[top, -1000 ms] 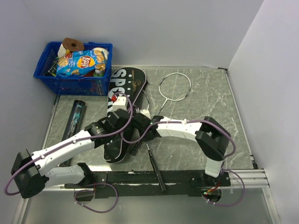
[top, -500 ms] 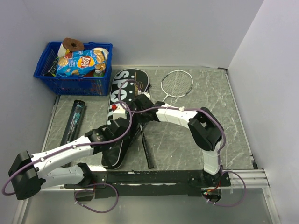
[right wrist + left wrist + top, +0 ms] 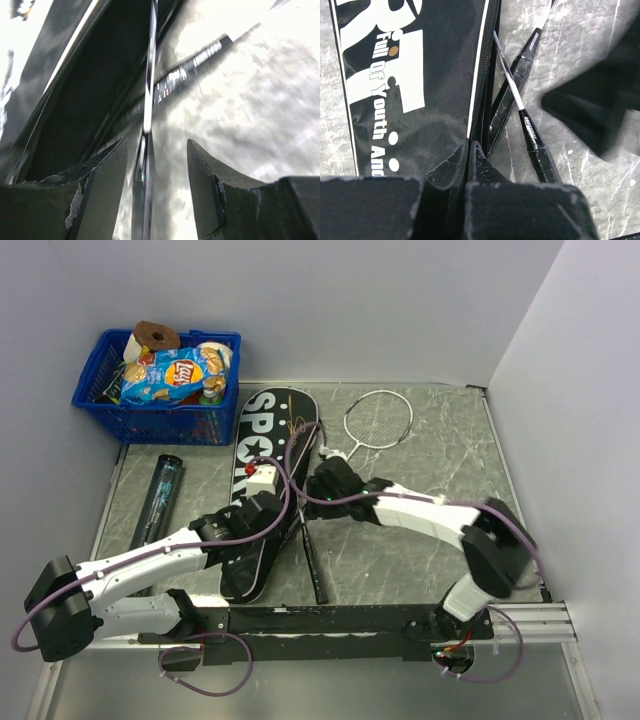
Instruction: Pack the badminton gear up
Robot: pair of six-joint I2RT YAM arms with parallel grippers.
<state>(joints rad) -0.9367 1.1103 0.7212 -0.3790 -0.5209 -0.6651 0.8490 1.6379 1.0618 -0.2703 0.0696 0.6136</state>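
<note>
The black bag (image 3: 258,455) lettered SPORT lies left of centre, its zip edge open. My left gripper (image 3: 275,512) is shut on that edge (image 3: 481,100), fingertips pressed together. One racket's black handle (image 3: 312,562) sticks out of the bag, its white shaft (image 3: 150,75) running inside. My right gripper (image 3: 320,470) stands open astride that shaft (image 3: 156,142), which lies close to the left finger (image 3: 107,170). The second racket (image 3: 378,420) lies on the table, its head to the right of the bag. The dark tube (image 3: 160,495) lies at the left.
A blue basket (image 3: 158,410) with a crisp packet stands at the back left corner. White walls close in the table on the left, back and right. The arms' black base rail (image 3: 330,620) runs along the near edge.
The racket has slid further up into the bag. My right gripper has opened and let go of it, and the right arm's elbow has swung out to the right. The left grip is unchanged.
</note>
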